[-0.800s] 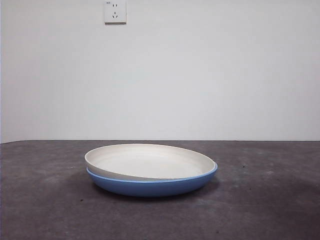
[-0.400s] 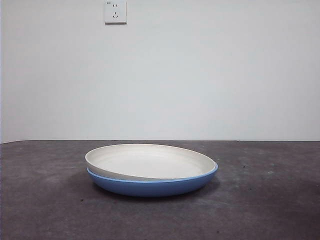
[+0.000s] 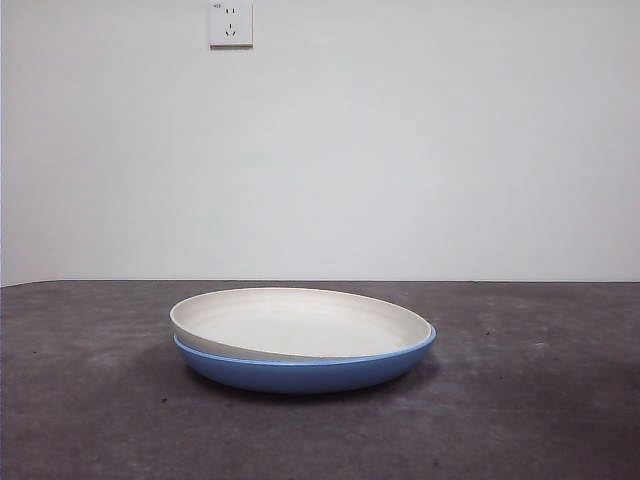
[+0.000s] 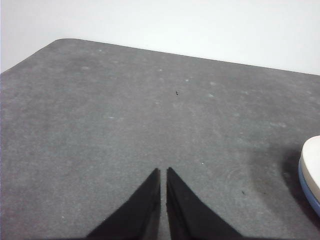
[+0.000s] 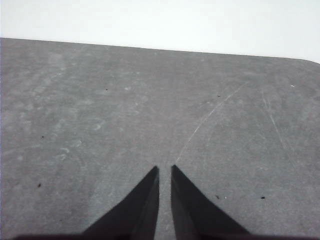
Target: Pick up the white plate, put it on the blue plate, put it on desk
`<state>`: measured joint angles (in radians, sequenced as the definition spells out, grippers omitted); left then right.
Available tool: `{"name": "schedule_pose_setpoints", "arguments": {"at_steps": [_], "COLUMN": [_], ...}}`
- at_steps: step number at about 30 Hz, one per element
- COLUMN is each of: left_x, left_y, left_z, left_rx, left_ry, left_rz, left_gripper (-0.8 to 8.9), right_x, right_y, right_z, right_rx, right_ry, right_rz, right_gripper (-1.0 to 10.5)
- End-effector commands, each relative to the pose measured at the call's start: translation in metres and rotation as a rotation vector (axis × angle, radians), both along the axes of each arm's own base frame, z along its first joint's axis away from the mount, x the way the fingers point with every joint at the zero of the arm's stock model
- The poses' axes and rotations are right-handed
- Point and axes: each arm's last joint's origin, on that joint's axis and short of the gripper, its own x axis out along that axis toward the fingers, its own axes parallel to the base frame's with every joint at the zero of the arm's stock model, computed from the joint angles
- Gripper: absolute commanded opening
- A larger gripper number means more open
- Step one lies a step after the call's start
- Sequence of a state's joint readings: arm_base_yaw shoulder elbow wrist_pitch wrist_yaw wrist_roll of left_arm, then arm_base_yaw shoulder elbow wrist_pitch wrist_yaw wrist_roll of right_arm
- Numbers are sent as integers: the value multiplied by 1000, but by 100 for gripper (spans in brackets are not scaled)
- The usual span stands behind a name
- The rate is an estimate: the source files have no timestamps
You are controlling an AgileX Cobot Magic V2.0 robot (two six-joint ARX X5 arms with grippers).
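In the front view the white plate rests inside the blue plate, slightly tilted with its left rim raised, on the dark desk. A sliver of both plates shows at the edge of the left wrist view: white plate, blue plate. My left gripper is shut over bare desk, well apart from the plates. My right gripper is shut too, with only desk in front of it. Neither arm appears in the front view.
A white wall with a socket stands behind the desk. The desk's far edge and rounded corner show in the left wrist view. A pale scratch crosses the surface in the right wrist view.
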<state>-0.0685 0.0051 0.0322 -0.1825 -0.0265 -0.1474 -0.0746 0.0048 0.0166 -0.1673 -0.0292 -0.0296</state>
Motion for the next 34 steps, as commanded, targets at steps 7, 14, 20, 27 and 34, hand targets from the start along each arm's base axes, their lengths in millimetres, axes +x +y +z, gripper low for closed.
{"name": "schedule_pose_setpoints", "arguments": {"at_steps": [7,14,20,27,34], "left_x": [1,1,1,1,1], "left_y": [0,0,0,0,0], "left_z": [-7,-7,-7,-7,-7], "left_rx": [5,5,5,5,5], "left_ry": [22,23,23,23,23], "left_rz": [0,0,0,0,0], "left_gripper": [21,21,21,21,21], "right_x": [0,0,1,1,1], "right_y": [0,1,2,2,2], "right_z": [0,0,0,0,0], "right_rx": [-6,-6,-6,-6,-6], "right_ry": [-10,-10,-10,-10,-10], "right_rz": [-3,8,22,22,22], "right_gripper": [37,37,37,37,37]}}
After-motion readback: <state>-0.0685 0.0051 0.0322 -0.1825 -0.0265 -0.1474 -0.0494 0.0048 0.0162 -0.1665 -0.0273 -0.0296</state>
